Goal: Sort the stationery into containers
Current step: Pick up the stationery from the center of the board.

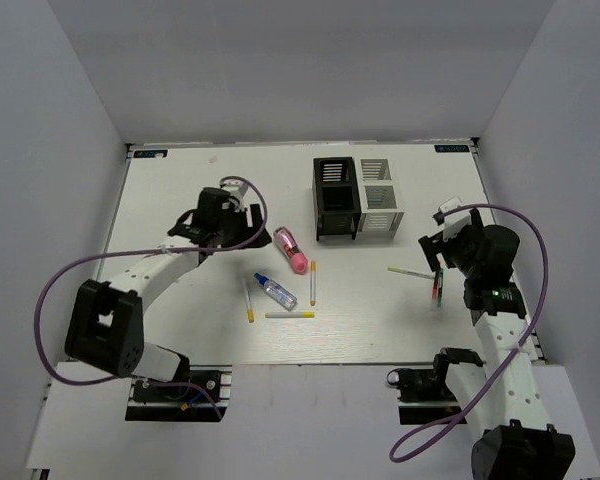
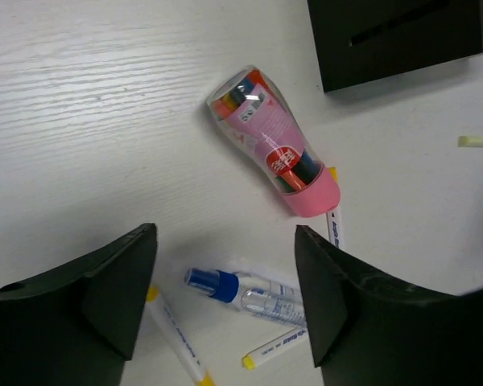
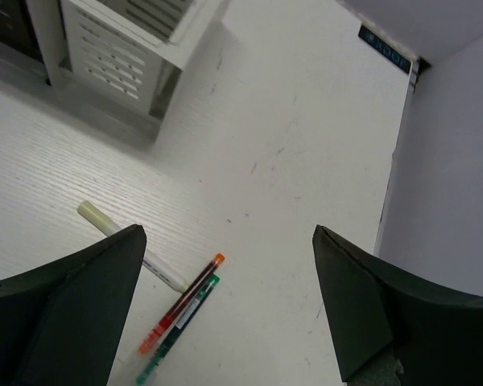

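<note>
The pink-red tube [image 1: 291,250] lies left of the black organizer [image 1: 336,197], with the white organizer [image 1: 378,195] beside it. A clear blue-capped bottle [image 1: 276,290] and three white pens with yellow ends [image 1: 312,283] lie near the tube. My left gripper [image 1: 244,224] is open and empty, hovering left of the tube. In the left wrist view the tube [image 2: 270,145] lies ahead and the bottle [image 2: 245,293] shows between the fingers [image 2: 113,289]. My right gripper [image 1: 440,246] is open and empty above a red pen [image 3: 185,301], a green pen [image 3: 181,326] and a white pen [image 3: 133,249].
The white organizer's slatted corner [image 3: 129,40] stands at the upper left of the right wrist view. The table's right edge and side wall [image 3: 451,161] are close to the right gripper. Grey walls enclose the table on three sides.
</note>
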### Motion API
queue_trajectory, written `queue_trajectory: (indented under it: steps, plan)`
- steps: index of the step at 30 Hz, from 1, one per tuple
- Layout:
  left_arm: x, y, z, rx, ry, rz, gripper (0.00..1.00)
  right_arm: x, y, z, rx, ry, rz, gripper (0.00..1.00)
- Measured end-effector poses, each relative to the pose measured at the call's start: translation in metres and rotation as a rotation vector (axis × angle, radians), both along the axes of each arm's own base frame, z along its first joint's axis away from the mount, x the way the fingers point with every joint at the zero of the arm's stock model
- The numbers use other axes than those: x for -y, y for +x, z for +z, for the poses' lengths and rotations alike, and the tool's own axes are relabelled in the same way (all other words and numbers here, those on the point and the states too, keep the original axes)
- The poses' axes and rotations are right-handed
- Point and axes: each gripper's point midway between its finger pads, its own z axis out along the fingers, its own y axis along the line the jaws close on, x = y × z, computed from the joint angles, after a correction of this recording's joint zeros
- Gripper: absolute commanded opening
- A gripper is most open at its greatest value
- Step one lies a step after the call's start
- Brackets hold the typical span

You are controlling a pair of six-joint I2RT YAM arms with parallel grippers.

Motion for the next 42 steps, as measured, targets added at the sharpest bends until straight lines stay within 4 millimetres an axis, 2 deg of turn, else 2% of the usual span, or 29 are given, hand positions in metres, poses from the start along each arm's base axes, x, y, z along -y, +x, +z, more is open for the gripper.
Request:
queue_trajectory:
  steps: [3, 8, 15, 21, 23, 26, 27, 29, 30, 34, 36, 38, 42]
  plan:
    - [0.021, 0.001, -0.016, -0.043, 0.047, 0.001, 0.84, 0.012, 0.003, -0.014, -0.042, -0.022, -0.065, 0.90]
    - [0.037, 0.010, -0.034, -0.109, 0.075, 0.090, 0.87, 0.021, -0.004, -0.026, -0.029, -0.049, -0.108, 0.90]
    - [0.055, 0.050, -0.048, -0.180, 0.092, 0.268, 0.95, 0.010, -0.012, -0.041, -0.011, -0.016, -0.061, 0.90]
    - [0.071, 0.058, -0.080, -0.258, 0.134, 0.314, 0.92, -0.002, -0.015, -0.054, -0.027, 0.031, -0.014, 0.90]
    - [0.077, 0.063, -0.089, -0.279, 0.165, 0.324, 0.86, -0.004, -0.016, -0.057, -0.028, 0.037, -0.008, 0.90]
    - [0.083, 0.068, -0.088, -0.275, 0.180, 0.339, 0.66, -0.004, -0.015, -0.062, -0.022, 0.040, -0.008, 0.90]
    - [0.083, 0.066, -0.090, -0.281, 0.186, 0.343, 0.52, -0.004, -0.015, -0.064, -0.023, 0.041, -0.009, 0.90]
    - [0.081, 0.064, -0.091, -0.282, 0.202, 0.347, 0.39, -0.003, -0.015, -0.066, -0.024, 0.043, -0.013, 0.90]
    - [0.081, 0.063, -0.091, -0.283, 0.209, 0.349, 0.26, -0.003, -0.015, -0.067, -0.023, 0.044, -0.017, 0.90]
    - [0.074, 0.059, -0.089, -0.280, 0.235, 0.360, 0.04, 0.004, -0.012, -0.067, -0.020, 0.037, -0.053, 0.90]
    - [0.068, 0.056, -0.084, -0.272, 0.251, 0.364, 0.00, 0.008, -0.010, -0.065, -0.008, 0.024, -0.073, 0.90]
    - [0.063, 0.055, -0.076, -0.251, 0.267, 0.362, 0.00, 0.011, -0.010, -0.065, 0.001, 0.013, -0.088, 0.90]
    - [0.055, 0.059, -0.037, -0.156, 0.275, 0.344, 0.00, 0.019, -0.011, -0.070, 0.009, -0.027, -0.115, 0.90]
